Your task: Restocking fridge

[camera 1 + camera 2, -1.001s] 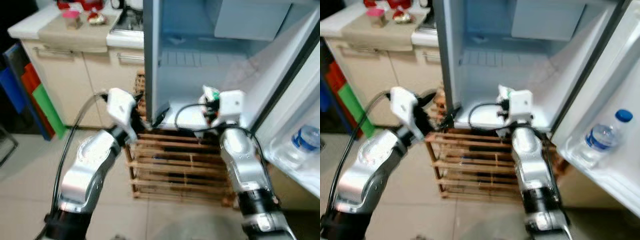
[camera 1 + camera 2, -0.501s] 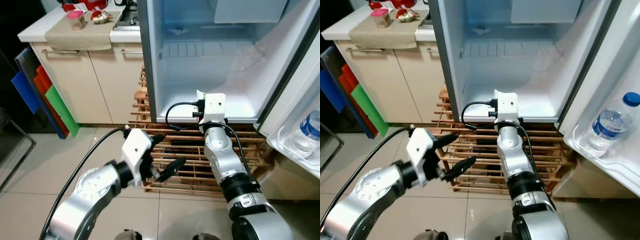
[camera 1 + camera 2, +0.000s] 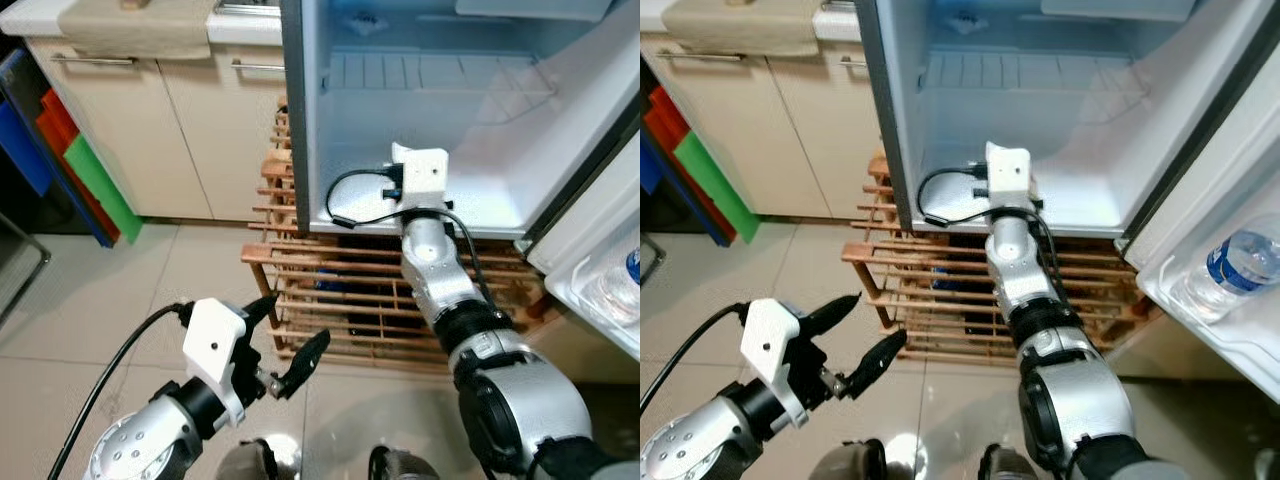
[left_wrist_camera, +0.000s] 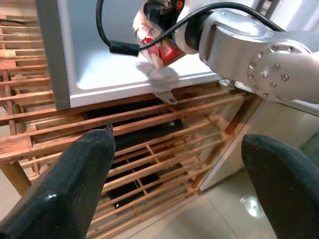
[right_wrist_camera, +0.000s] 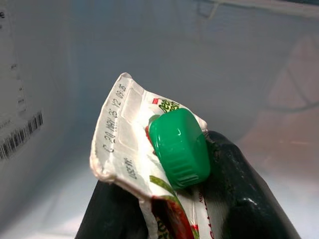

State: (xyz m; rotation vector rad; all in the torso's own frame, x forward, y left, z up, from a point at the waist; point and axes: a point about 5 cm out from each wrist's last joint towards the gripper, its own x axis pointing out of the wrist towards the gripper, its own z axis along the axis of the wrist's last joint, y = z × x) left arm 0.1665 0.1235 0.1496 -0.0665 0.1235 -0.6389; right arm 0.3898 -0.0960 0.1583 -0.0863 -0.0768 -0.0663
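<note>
From my head camera, the fridge (image 3: 470, 120) stands with its door swung wide to my right, a water bottle (image 3: 1240, 270) sitting in the door rack. My right arm reaches forward and up to the lip of the lowest compartment, so the right gripper (image 4: 159, 20) is over the fridge floor; the white wrist block hides it from up here. Under the fridge is a slatted wooden rack (image 3: 340, 300), and cream cabinets (image 3: 150, 130) stand to my left. My left gripper (image 3: 285, 345) hangs low over the tiled floor, well clear of the fridge, its fingers spread apart and empty. I judge it is kept back so it does not crowd the opening.

Looking along my left wrist, between the two black fingers (image 4: 75, 184) I see my right arm holding a red and white carton (image 4: 154, 37) just above the white fridge floor, tilted, its shadow right beneath it.

Along my right wrist, my fingers (image 5: 239, 184) are clamped on that carton, its green cap (image 5: 179, 147) and folded top toward the camera, the pale fridge interior behind. It looks close to being set down.
</note>
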